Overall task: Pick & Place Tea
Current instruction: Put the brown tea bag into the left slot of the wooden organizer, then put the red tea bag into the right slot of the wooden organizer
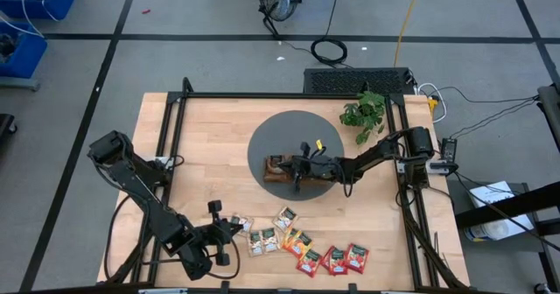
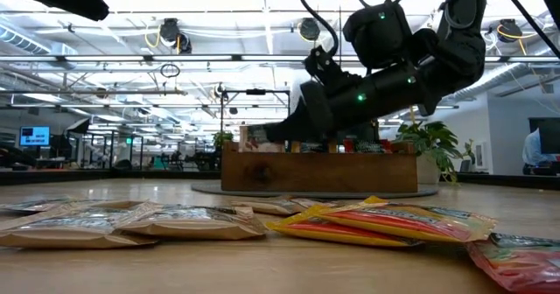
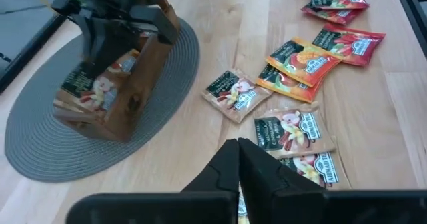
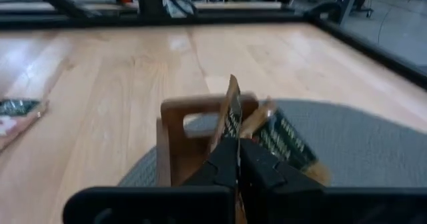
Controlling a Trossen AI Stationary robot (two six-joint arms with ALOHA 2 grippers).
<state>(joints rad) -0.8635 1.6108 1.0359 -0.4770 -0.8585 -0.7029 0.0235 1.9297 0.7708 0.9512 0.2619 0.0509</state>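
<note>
Task part done: wooden tray holds some sachets; right gripper pinches one sachet over it; left gripper, pressed together, hovers over several loose sachets.

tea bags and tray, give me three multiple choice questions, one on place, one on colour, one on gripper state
1. Where does the wooden tray stand?
A. on the round grey mat
B. on bare wood
C. on the floor
2. What colour are the three tea bags at the row's right end in the high view?
A. blue
B. red
C. black
3. How is the right gripper?
A. wide open
B. out of view
C. shut over the tray

Answers: 1 A, the mat shows around the tray; 2 B, their fronts are red; 3 C, its fingers meet above the tray.
</note>
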